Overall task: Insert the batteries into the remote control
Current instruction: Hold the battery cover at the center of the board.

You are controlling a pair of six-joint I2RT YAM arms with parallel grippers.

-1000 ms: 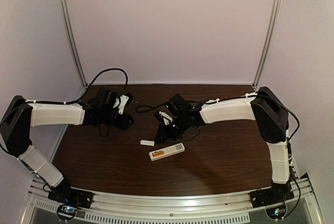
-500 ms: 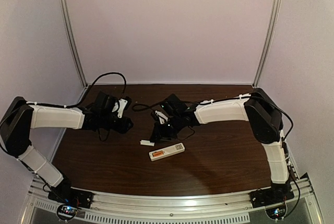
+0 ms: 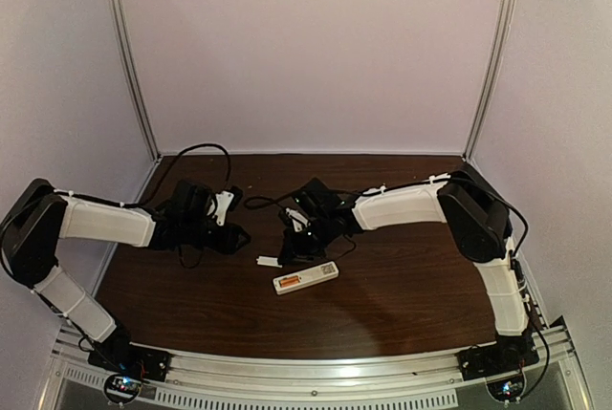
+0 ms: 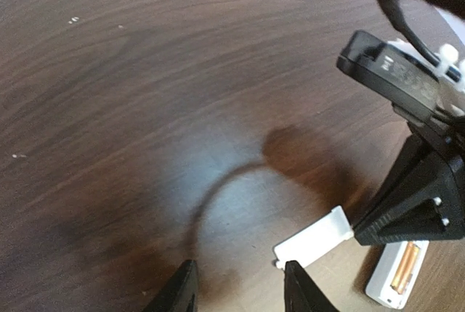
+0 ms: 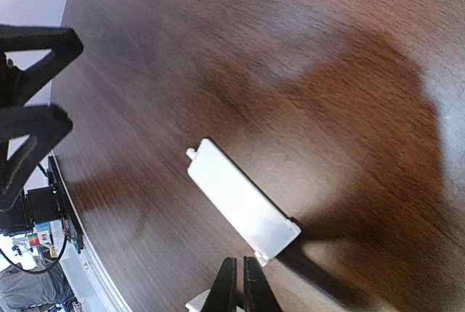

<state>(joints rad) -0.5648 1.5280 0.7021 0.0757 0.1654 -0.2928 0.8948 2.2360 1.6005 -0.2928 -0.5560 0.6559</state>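
Top external view, near to far. Remote control [image 3: 305,278] lies flat on the dark wood table [image 3: 411,305], nearest my bases, slanted, bay side up. Batteries [image 3: 289,281]: orange shows in the open bay at the remote's left end. The left wrist view shows them side by side inside it.

Just beyond that end, and apart from it, the small white cover plate [image 3: 270,261] lies flat on the wood.

My right pincer [image 3: 290,249] is low at the plate's right end. Its fingers [image 5: 227,286] are drawn almost together with nothing between them. I cannot tell whether the tips touch the plate.

My left pincer [image 3: 239,235] sits farther left, near the plate but clear of it. Its fingers [image 4: 182,292] are spread apart and empty, and they point toward the plate. Both forearms reach in low from the sides.
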